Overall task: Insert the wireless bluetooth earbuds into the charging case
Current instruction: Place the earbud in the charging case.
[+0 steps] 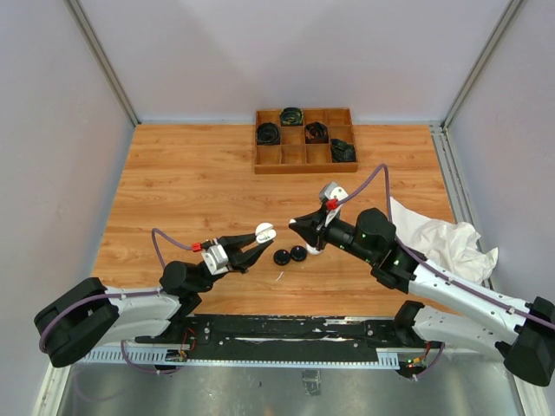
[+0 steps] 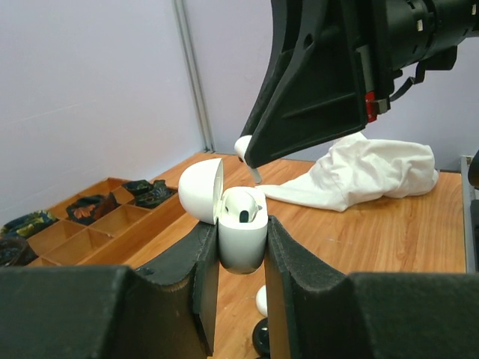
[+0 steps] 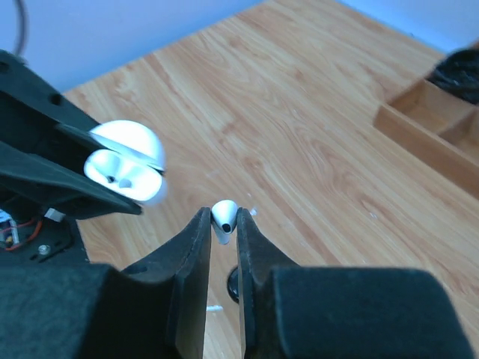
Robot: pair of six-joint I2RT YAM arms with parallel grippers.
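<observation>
My left gripper [image 1: 258, 240] is shut on a white charging case [image 2: 241, 241] and holds it above the table with its lid [image 2: 199, 190] open. One white earbud [image 2: 244, 205] sits in the case. My right gripper [image 1: 298, 224] is shut on another white earbud [image 3: 224, 218], stem down, just right of the case and slightly above it. In the right wrist view the case [image 3: 123, 173] is to the left of my fingers. Two black round cases [image 1: 290, 255] lie on the table below the grippers. Another white earbud [image 2: 260, 300] lies on the table under my right gripper.
A wooden compartment tray [image 1: 305, 140] with coiled black cables stands at the back. A crumpled white cloth [image 1: 442, 243] lies at the right. A small white scrap [image 1: 279, 276] lies near the front.
</observation>
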